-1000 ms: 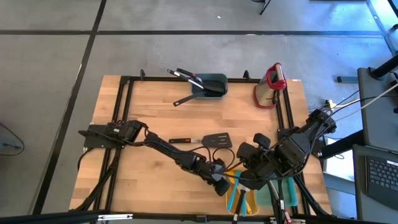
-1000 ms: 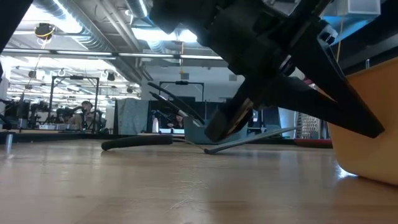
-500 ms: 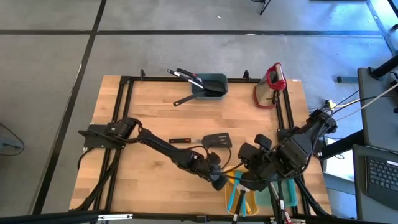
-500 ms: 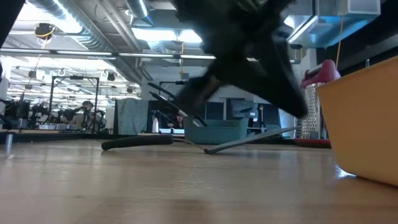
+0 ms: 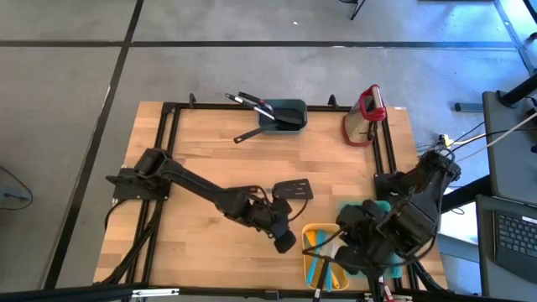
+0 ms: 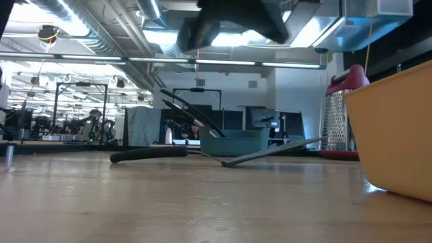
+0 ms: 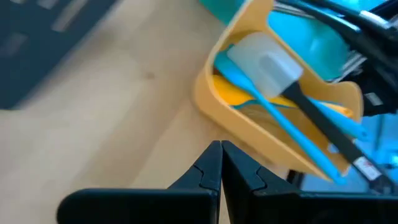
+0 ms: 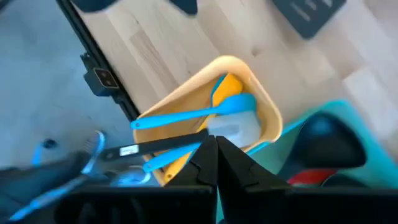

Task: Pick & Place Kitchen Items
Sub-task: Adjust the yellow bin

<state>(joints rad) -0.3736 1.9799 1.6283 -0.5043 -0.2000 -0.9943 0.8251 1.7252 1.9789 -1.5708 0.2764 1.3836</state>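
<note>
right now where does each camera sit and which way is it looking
High: overhead, straight down on the table; both arms show, left gripper beside the yellow bin.
Low: table height, level toward the far teal bin; an arm's dark underside at top.
Left wrist: on the left arm, facing the yellow bin; shut fingers.
Right wrist: above the same bin; shut fingers.
Both wrist views share the white spatula.

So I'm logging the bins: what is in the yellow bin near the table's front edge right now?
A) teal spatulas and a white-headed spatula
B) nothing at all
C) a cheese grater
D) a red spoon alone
A: the left wrist view shows teal spatulas and a white-headed spatula lying in the yellow bin, their handles sticking out over its rim.
</note>
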